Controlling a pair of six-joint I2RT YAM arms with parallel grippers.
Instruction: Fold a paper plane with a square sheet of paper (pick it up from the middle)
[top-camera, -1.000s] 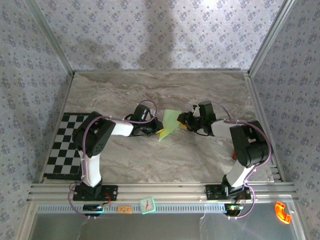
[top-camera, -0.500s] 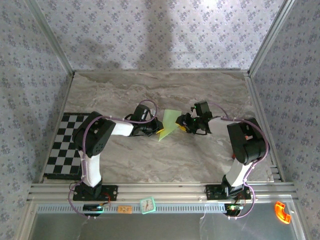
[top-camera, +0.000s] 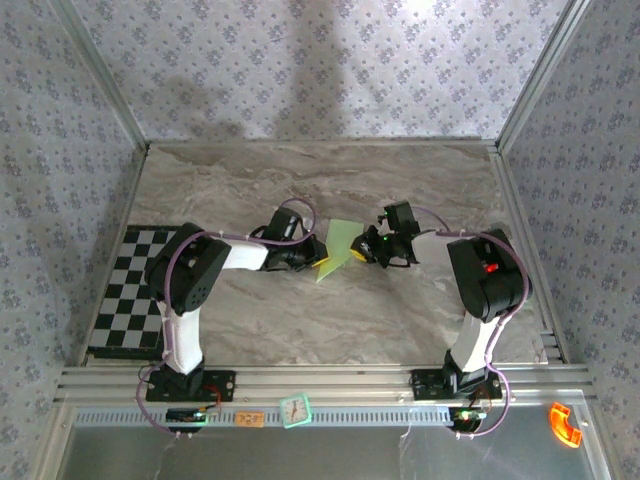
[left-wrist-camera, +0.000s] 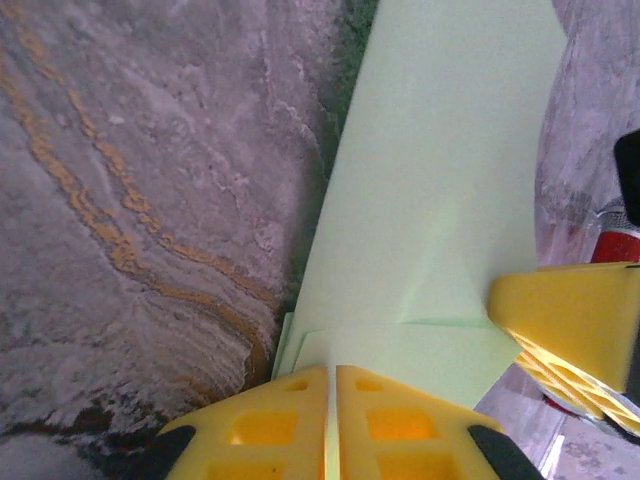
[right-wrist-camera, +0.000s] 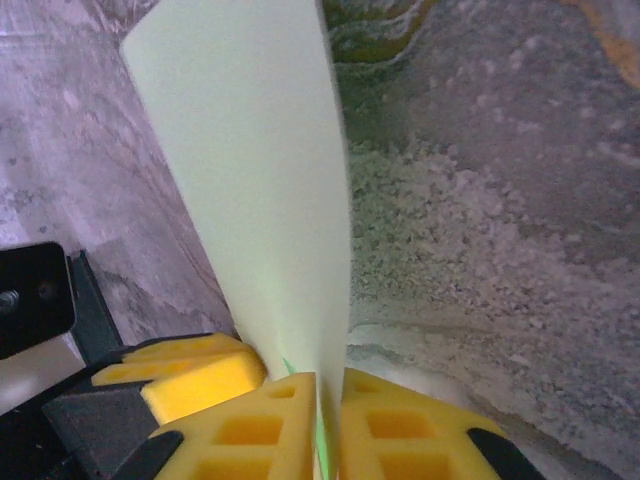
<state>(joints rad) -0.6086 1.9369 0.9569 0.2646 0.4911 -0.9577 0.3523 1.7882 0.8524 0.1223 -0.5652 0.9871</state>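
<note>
The square sheet of paper (top-camera: 338, 245), pale green and creased into a narrower folded shape, is held just above the middle of the marble table between both grippers. My left gripper (top-camera: 319, 260) is shut on its left end. In the left wrist view its yellow fingers (left-wrist-camera: 400, 420) pinch the paper (left-wrist-camera: 440, 180) edge-on. My right gripper (top-camera: 359, 251) is shut on the opposite end. From the right wrist the paper (right-wrist-camera: 255, 150) rises upright from the closed right gripper (right-wrist-camera: 330, 385). One yellow finger of the other gripper (right-wrist-camera: 190, 385) shows beside it.
A black and white checkered mat (top-camera: 125, 290) lies at the table's left edge. Patterned walls and metal posts enclose the table. Along the front rail (top-camera: 380, 380) sit a small mint clock (top-camera: 295, 409) and an orange piece (top-camera: 565, 424).
My right gripper has stayed at the paper's right end and shut on it. The left gripper keeps its hold and has barely moved.
</note>
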